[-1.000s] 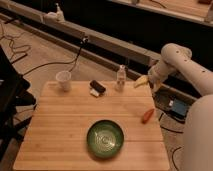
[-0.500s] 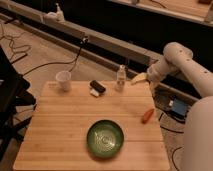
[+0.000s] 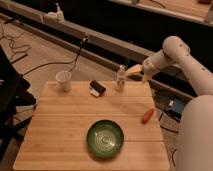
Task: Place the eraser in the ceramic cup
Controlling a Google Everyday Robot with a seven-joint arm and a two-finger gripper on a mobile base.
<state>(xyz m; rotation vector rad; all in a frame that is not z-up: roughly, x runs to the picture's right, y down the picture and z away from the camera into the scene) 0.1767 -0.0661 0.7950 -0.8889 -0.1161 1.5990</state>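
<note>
Comparing with a second ago, I see the hand (image 3: 131, 71) has shifted left and a little higher. It now hangs over the far right edge of the counter (image 3: 60, 135), just beside the top of the small clear bottle (image 3: 120, 78). Its fingers are spread wide and point left, with nothing between them. The white arm (image 3: 172, 52) still bends in from the right, its elbow well above the counter's right side. Nothing on the counter has moved in that time.

The eraser (image 3: 98, 86), a small black block, lies on the far part of the counter, left of the bottle and right of the cup (image 3: 63, 80). It is apart from the cup and apart from the hand. A pale cream block (image 3: 93, 93) lies against its near left side; I cannot tell whether the two overlap. The white cup stands upright near the far left corner.

From where the hand hangs, the bottle stands directly between it and the eraser. A green bowl (image 3: 105, 138) sits toward the near middle of the counter, well apart from the rest. A small orange thing (image 3: 147, 116) lies close to the right edge. Cables (image 3: 30, 50) trail over the floor to the far left.
</note>
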